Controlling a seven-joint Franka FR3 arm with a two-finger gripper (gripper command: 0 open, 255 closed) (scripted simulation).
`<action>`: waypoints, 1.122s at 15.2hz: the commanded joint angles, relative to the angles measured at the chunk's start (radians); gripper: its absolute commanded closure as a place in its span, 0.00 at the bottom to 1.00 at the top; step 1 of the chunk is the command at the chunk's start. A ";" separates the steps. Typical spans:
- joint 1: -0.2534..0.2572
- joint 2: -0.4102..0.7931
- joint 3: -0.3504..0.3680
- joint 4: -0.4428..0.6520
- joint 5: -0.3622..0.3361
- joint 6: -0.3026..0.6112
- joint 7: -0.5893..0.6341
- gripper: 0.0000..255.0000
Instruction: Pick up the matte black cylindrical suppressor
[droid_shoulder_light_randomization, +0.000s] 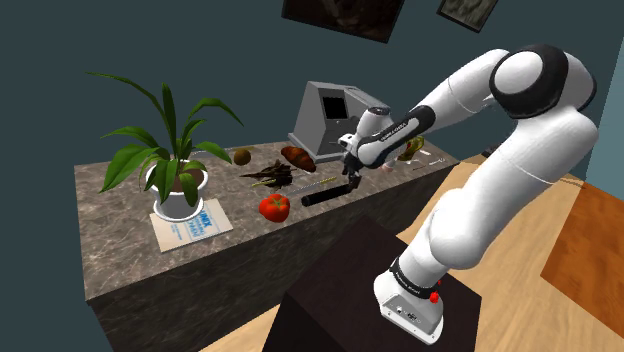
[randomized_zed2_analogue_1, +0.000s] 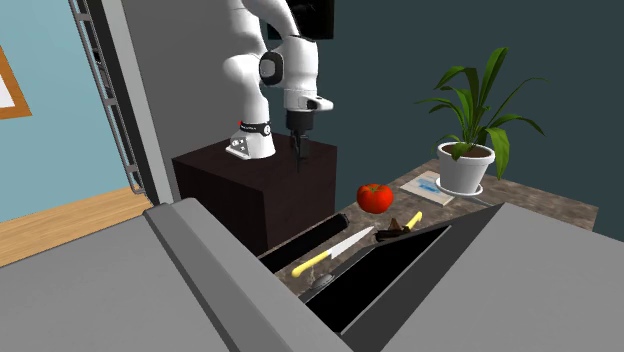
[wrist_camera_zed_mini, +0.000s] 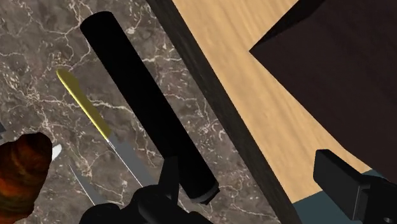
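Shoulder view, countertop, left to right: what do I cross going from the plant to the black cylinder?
potted plant → small brown round fruit → tomato → black cylinder
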 joint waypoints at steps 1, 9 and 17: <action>0.031 0.121 -0.026 0.030 0.135 0.099 -0.168 0.00; -0.324 0.507 0.392 0.235 0.626 0.316 -0.779 0.00; -0.470 0.699 0.534 0.367 0.626 0.404 -0.883 0.00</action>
